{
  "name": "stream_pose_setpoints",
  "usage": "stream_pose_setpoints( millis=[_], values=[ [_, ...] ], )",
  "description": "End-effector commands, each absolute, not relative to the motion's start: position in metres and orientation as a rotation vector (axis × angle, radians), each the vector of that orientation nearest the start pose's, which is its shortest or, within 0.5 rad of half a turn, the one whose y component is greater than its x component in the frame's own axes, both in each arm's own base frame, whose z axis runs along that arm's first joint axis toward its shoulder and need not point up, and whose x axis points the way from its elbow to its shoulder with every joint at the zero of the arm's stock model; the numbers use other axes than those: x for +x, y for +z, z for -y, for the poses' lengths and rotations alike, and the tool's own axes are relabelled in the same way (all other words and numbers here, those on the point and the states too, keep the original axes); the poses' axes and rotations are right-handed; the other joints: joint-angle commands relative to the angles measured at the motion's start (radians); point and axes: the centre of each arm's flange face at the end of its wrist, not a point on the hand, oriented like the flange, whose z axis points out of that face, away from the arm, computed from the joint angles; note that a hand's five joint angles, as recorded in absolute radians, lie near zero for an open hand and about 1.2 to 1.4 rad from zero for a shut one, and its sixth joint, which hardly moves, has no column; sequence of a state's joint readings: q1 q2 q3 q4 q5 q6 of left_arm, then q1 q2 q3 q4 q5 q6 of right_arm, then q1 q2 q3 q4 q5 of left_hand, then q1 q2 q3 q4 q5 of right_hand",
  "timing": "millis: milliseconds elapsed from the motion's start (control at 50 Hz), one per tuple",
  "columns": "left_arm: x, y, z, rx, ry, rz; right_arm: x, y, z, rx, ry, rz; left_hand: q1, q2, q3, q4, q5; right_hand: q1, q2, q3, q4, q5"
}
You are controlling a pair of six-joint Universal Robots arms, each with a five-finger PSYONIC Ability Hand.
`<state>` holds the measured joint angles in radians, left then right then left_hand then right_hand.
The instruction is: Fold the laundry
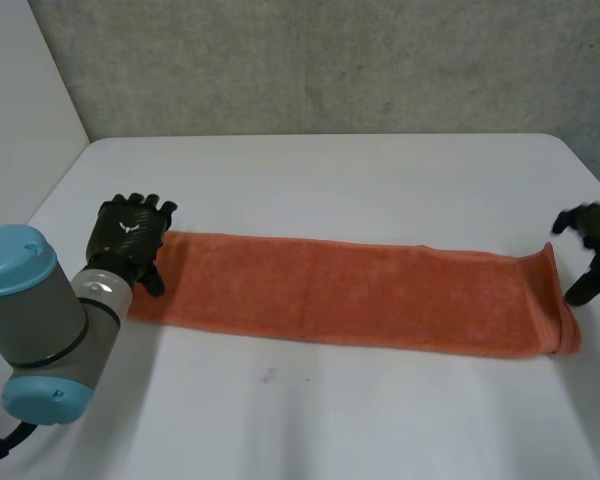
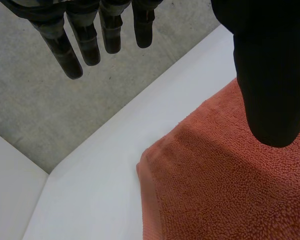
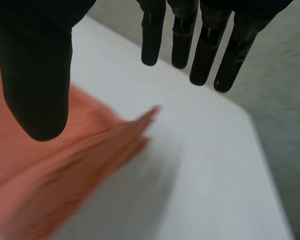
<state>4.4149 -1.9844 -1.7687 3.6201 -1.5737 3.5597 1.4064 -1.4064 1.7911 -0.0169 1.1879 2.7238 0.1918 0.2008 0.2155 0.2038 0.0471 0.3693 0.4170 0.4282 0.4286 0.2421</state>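
Orange towel: long strip lying across mid-frame on the white counter.
Left hand: fingers spread, at the strip's left end.
Right hand: fingers spread, beside the right end.

Light: bright, even | source: possibly overhead | towel: evenly lit

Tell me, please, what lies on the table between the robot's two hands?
In the head view, the long orange towel spans the stretch from the left hand to the right hand; nothing else lies there.
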Motion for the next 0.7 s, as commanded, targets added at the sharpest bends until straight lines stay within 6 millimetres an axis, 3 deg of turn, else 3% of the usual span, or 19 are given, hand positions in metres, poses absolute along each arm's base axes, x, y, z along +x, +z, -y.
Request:
stream_pose_setpoints(
  millis=[20,160,340,460,480,580,700],
  values=[
    [-0.229,0.155,0.298,0.805,-2.012,-2.159,0.126,0.177,0.283,-0.825,-1.689,-2.503,-0.017,-0.026,-0.041,-0.029,-0.047,0.185,0.138,0.127,0.126,0.138],
    [-0.228,0.153,0.296,0.81,-2.003,-2.169,0.126,0.156,0.278,-0.911,-1.625,-2.531,-0.017,-0.026,-0.041,-0.029,-0.047,0.188,0.141,0.129,0.129,0.141],
    [-0.228,0.152,0.295,0.813,-2.0,-2.172,0.122,0.139,0.288,-0.936,-1.666,-2.537,-0.017,-0.026,-0.041,-0.029,-0.047,0.212,0.164,0.153,0.152,0.164],
    [-0.228,0.152,0.295,0.813,-2.0,-2.172,0.12,0.132,0.294,-0.944,-1.699,-2.541,-0.017,-0.026,-0.041,-0.029,-0.047,0.602,0.555,0.543,0.543,0.555],
    [-0.228,0.152,0.295,0.813,-2.0,-2.172,0.119,0.132,0.298,-0.953,-1.728,-2.545,-0.017,-0.026,-0.041,-0.029,-0.047,0.969,0.921,0.91,0.909,0.921],
    [-0.228,0.153,0.295,0.811,-2.001,-2.17,0.094,0.132,0.313,-0.953,-1.825,-2.707,-0.017,-0.026,-0.041,-0.029,-0.047,1.027,0.979,0.968,0.968,0.98],
    [-0.228,0.154,0.295,0.808,-2.003,-2.167,0.055,0.154,0.34,-0.961,-2.061,-2.92,-0.017,-0.026,-0.041,-0.029,-0.047,1.027,0.979,0.968,0.968,0.98]
  ],
)
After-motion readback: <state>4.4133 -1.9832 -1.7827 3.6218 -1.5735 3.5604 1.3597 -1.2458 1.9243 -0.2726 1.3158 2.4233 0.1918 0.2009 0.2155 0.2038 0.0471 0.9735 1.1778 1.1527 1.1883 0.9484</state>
